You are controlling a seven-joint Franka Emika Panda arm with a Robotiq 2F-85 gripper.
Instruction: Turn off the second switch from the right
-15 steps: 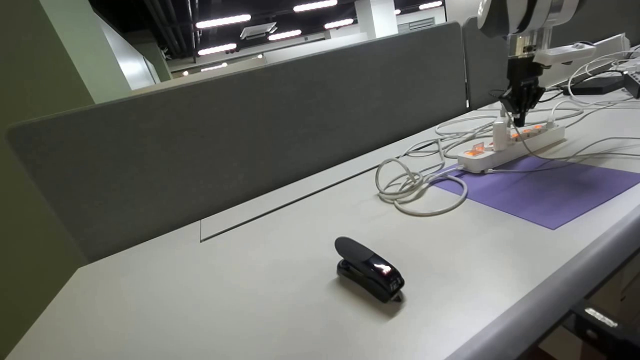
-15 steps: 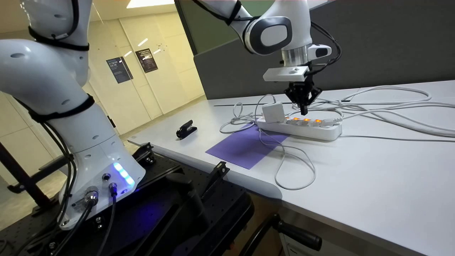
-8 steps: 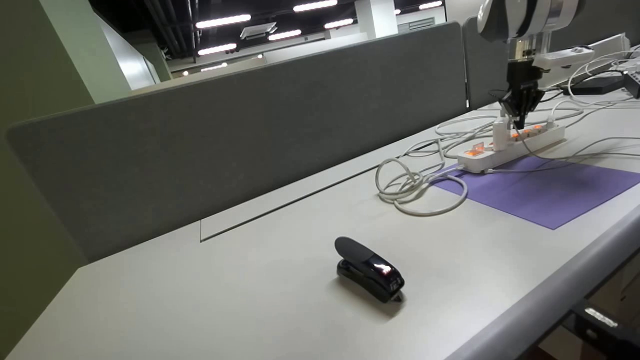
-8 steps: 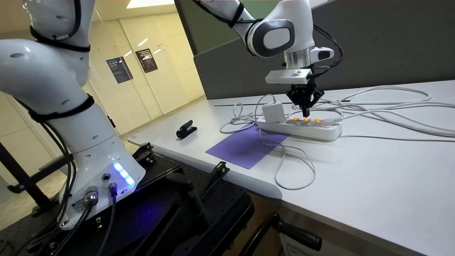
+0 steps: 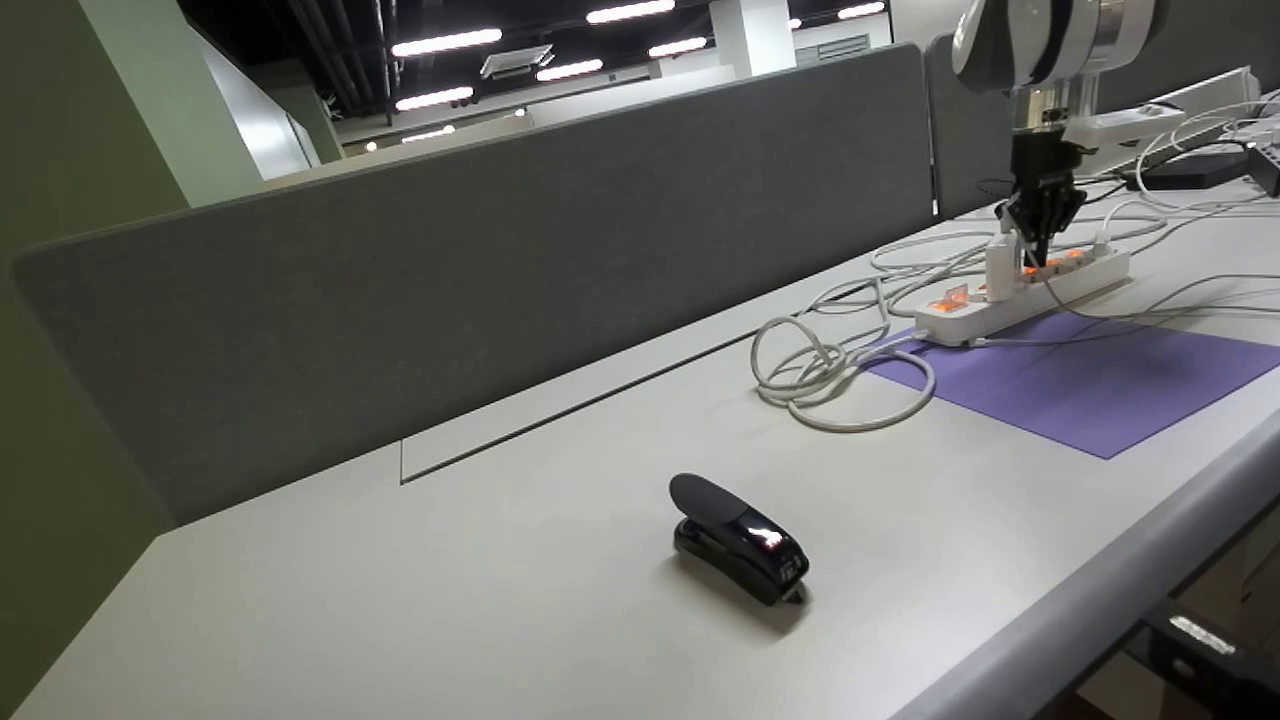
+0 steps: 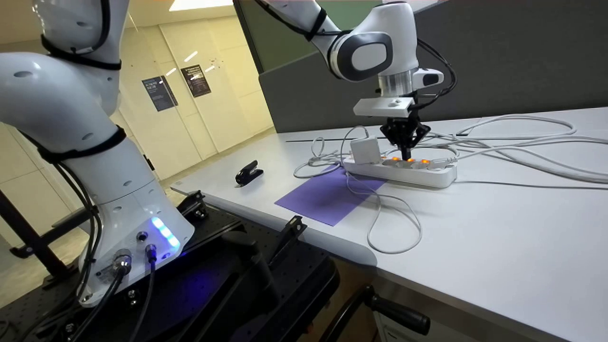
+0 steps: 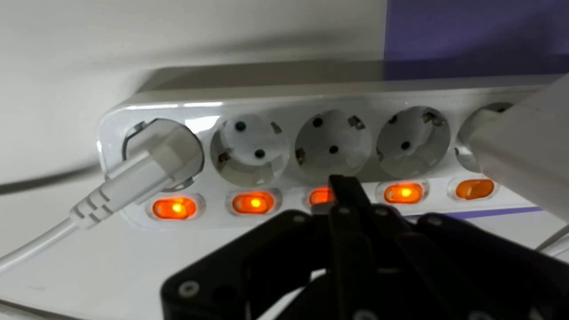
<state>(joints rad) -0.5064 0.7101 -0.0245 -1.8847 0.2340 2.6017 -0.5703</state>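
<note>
The tool (image 6: 406, 156) points down over the white power strip (image 6: 420, 178), its fingers (image 7: 349, 195) together. In the wrist view they overlap the middle switch (image 7: 320, 195) of five in sight; whether they touch it, I cannot tell. Just to their right there, second from that end, is a lit orange switch (image 7: 403, 193); counted from the left, the second switch (image 7: 254, 202) glows as well, and which one is meant is unclear. The rightmost switch (image 7: 474, 189) looks duller. A white plug (image 7: 138, 174) sits at the strip's left end there, and a white adapter (image 7: 531, 146) stands toward the right. The strip rests on the counter (image 6: 513, 228), one end over a purple sheet (image 6: 323, 197). In both exterior views a black stapler (image 5: 740, 540) sits well apart.
</note>
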